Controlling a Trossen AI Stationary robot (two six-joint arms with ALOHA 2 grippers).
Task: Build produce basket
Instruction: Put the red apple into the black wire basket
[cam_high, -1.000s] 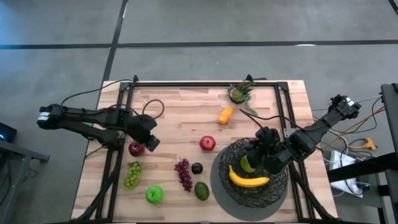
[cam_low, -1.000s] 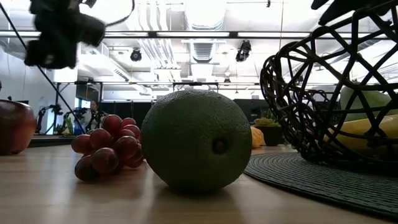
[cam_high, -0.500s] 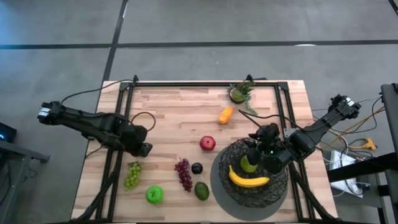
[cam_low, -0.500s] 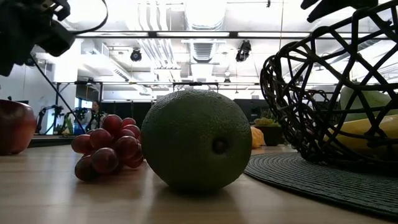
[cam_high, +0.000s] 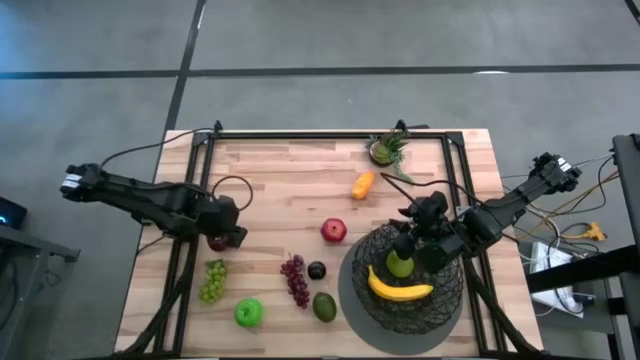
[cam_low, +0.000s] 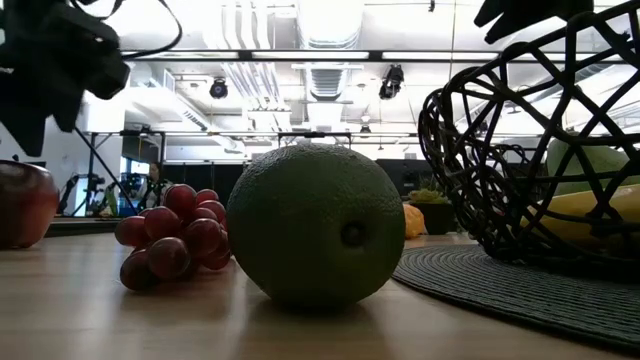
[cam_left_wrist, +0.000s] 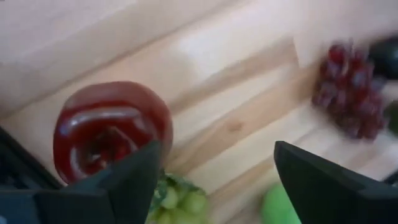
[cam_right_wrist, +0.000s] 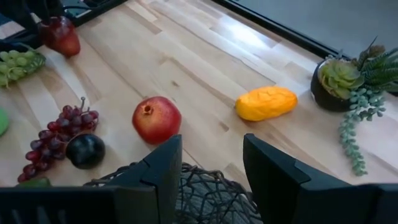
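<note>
Standing by the wooden table (cam_high: 290, 180), I see the wire basket (cam_high: 375, 245) on a grey mat (cam_high: 350, 300) at the near right corner, holding a banana (cam_high: 400, 290) and a green pear (cam_high: 400, 266). The right gripper (cam_high: 420, 235) hangs over the basket's far rim; from its wrist view the fingers (cam_right_wrist: 158, 168) stand apart with nothing between them.

Across the table, the left gripper (cam_high: 225, 235) is low over a dark red apple (cam_left_wrist: 109, 127) near the left edge. Its jaws are spread, the apple lying just past one finger (cam_left_wrist: 134, 177), not gripped as far as I can make out through the blur.

Loose fruit lies between the arms: a pomegranate (cam_high: 333, 231) mid-table, purple grapes (cam_high: 296, 277), green grapes (cam_high: 213, 281), a green apple (cam_high: 248, 313), an avocado (cam_high: 324, 306) and a plum (cam_high: 316, 270) beside the grapes. An orange piece (cam_high: 363, 184) lies toward the far side, near a potted plant (cam_high: 385, 150).
</note>
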